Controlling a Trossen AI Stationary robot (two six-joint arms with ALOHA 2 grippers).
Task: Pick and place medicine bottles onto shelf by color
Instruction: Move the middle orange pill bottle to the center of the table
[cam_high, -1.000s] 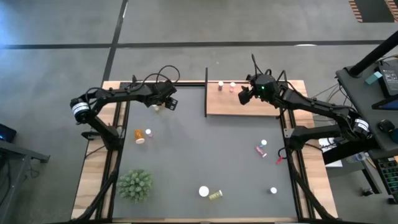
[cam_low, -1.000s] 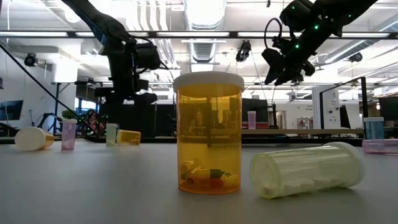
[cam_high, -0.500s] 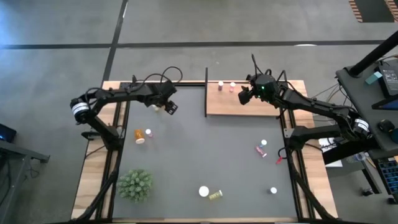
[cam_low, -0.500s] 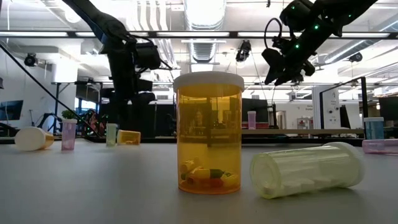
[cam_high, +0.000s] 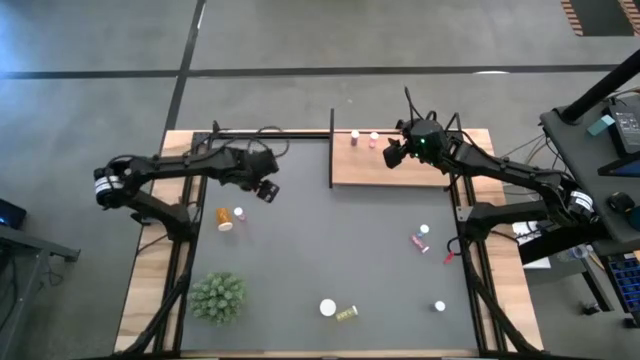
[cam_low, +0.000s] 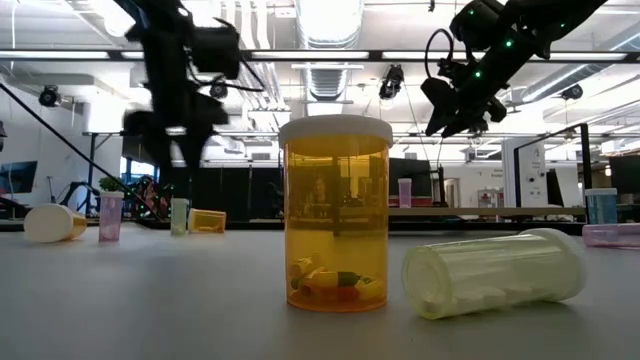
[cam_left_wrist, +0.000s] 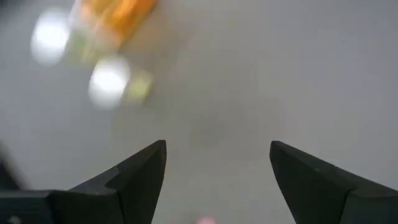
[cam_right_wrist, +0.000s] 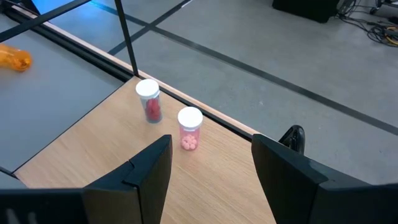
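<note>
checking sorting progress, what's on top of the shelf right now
Two white-capped bottles stand on the shelf: a red bottle and a pink bottle, side by side. The right arm covers part of the board.

The left arm has swung inward over the dark mat (cam_high: 330, 240). Its left gripper (cam_high: 265, 189), previously near the mat's far-left corner above a small pale bottle, now hangs nearer the orange bottle (cam_high: 225, 219) lying on its side. Its fingers (cam_left_wrist: 134, 180) stand apart with nothing between them. That pale bottle still stands at its former spot.
</note>
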